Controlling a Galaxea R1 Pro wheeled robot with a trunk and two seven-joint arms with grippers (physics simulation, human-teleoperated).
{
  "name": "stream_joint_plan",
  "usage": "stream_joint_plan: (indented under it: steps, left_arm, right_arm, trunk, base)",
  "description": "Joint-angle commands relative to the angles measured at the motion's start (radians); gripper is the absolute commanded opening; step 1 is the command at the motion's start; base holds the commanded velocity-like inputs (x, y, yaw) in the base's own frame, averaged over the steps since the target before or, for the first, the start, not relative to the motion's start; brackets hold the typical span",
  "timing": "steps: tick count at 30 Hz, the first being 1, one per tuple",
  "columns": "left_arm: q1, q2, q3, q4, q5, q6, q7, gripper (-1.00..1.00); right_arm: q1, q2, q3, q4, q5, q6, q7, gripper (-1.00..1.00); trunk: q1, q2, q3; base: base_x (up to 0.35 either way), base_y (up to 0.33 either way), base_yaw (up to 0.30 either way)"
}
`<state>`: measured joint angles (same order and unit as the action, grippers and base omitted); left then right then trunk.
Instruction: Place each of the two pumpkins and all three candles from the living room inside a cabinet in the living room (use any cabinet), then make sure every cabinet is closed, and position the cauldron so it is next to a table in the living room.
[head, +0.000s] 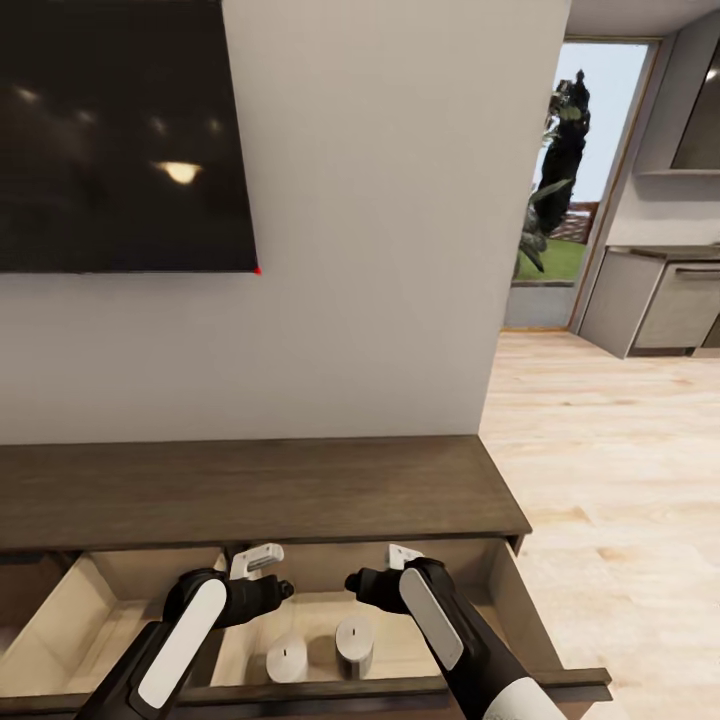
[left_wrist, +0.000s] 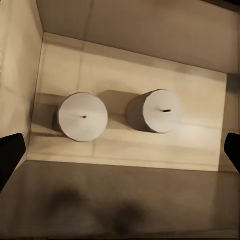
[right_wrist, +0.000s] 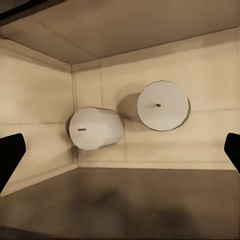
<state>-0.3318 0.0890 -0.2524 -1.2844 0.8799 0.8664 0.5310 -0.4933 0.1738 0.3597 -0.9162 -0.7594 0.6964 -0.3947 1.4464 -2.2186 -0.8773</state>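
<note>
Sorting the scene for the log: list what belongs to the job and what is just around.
Job:
- two candles, upright in the open drawer
- cabinet
- left gripper
- right gripper

Just around:
- wall television
- grey kitchen units
- plant outside

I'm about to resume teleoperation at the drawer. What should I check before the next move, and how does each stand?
1. Dark-brown wooden cabinet drawer open: ok.
2. Two squat pale cylindrical candles upright inside the drawer: ok.
3. Third candle stowed: cannot tell.
4. Left gripper empty, fingers apart: ok.
5. Right gripper empty, fingers apart: ok.
6. Cabinet closed: not ok.
</note>
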Motion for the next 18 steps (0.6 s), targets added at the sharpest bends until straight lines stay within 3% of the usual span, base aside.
stream_joint_plan:
  steps: [1, 6, 18]
  left_arm:
    - [-0.001, 0.001, -0.002, -0.001, 0.010, 0.000, 0.010, 1.00]
    - [0.000, 0.001, -0.002, -0.001, 0.011, 0.000, 0.010, 1.00]
    - [-0.001, 0.002, -0.002, -0.001, 0.011, 0.000, 0.010, 1.00]
  right_arm:
    - [-0.001, 0.000, 0.001, -0.001, -0.011, 0.001, -0.010, 1.00]
    - [-0.001, 0.000, 0.001, -0.002, -0.010, 0.002, -0.010, 1.00]
    - [-0.001, 0.000, 0.001, -0.003, -0.009, 0.002, -0.010, 1.00]
  trunk:
    - [-0.004, 0.007, 0.002]
    - [-0.023, 0.042, 0.018]
    - [-0.069, 0.126, 0.055]
  base:
    - [-0.145, 0.000, 0.000]
    - [-0.172, 0.000, 0.000]
    - [-0.012, 0.000, 0.000]
